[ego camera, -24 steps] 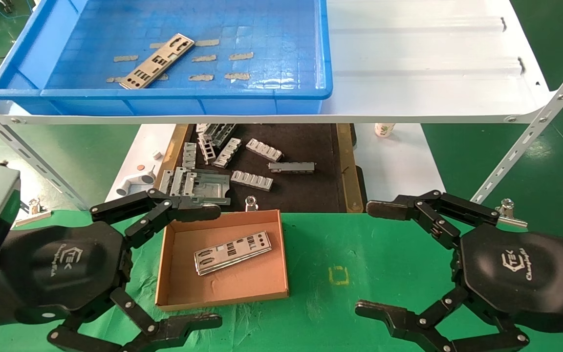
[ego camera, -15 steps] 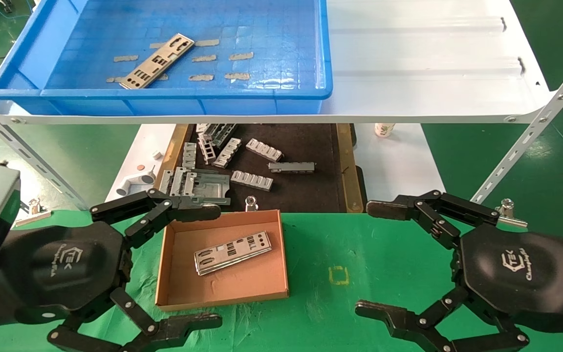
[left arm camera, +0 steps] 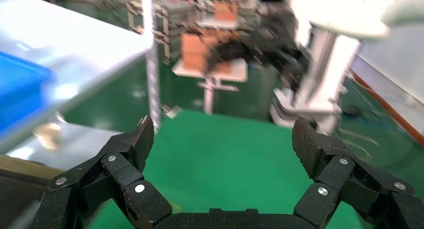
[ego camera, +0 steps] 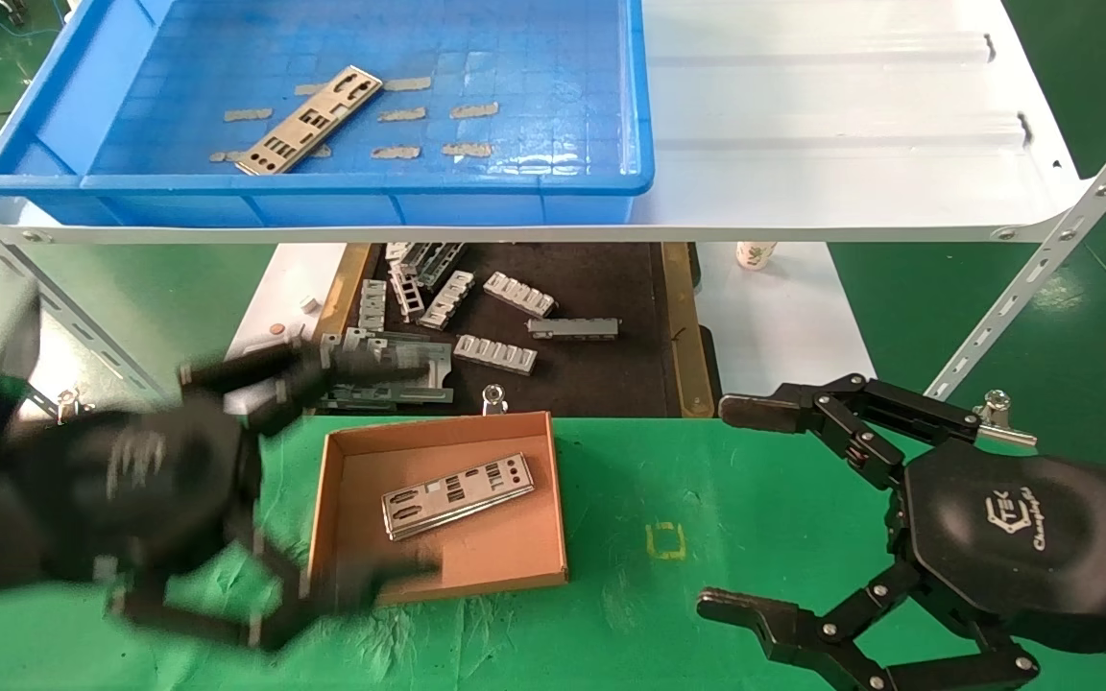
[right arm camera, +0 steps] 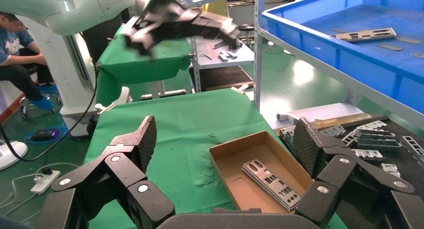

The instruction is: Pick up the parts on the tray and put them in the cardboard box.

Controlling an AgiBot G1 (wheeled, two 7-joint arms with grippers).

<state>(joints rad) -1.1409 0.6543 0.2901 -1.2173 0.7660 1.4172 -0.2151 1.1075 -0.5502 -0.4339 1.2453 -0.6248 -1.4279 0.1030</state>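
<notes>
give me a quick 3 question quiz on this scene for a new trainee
1. True or false: the blue tray holds no more parts.
2. Where does the strip in the cardboard box lie?
A. flat on the box floor
B. leaning upright on a wall
C. half over the rim
3. Fill in: both the left gripper and the right gripper are ____ and hold nothing.

Key
1. False: one silver strip in the tray lies on its floor.
2. A: the boxed strip lies flat, set slantwise.
3. open
</notes>
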